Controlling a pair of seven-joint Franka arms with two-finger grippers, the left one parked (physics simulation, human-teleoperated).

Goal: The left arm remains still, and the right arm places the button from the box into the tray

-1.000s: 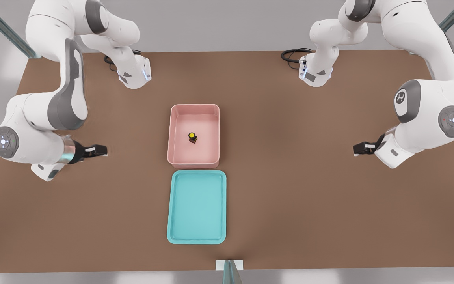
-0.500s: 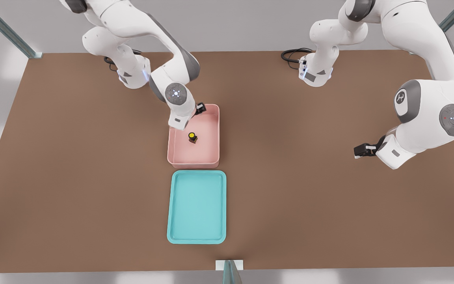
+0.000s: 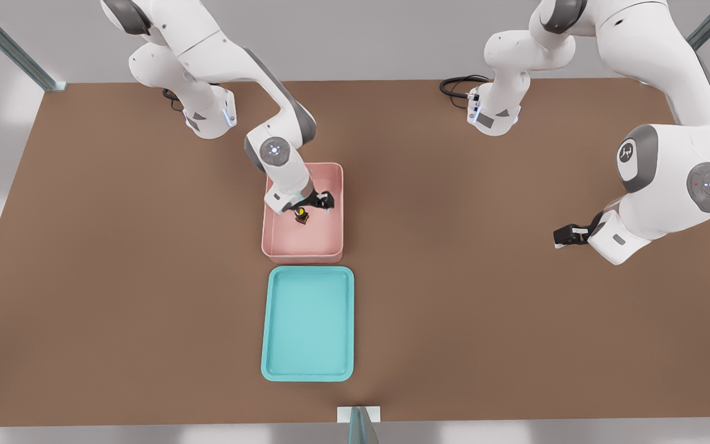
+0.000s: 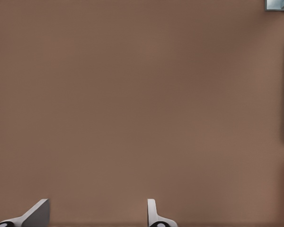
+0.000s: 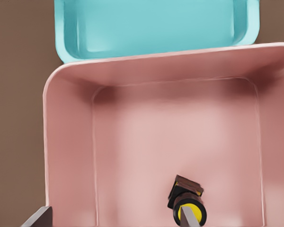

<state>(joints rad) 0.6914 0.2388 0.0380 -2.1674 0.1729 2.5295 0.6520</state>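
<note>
The gripper [image 3: 312, 206] of the right arm [image 3: 281, 161] was seen above the box [image 3: 303, 246], not yet down at the button [image 3: 301, 214]. Its fingers [image 5: 38, 218] were spread wide and nothing was held; in the wrist view one finger was seen in front of the yellow cap, the other well off to the side. The button lay near the middle of the box floor. It was judged small, light and rigid, with a smooth round cap likely to slip, so the squarer dark base would be the surer place to pinch. The tray [image 3: 308, 373] lay just beside the box, nearer the table's front edge.
</note>
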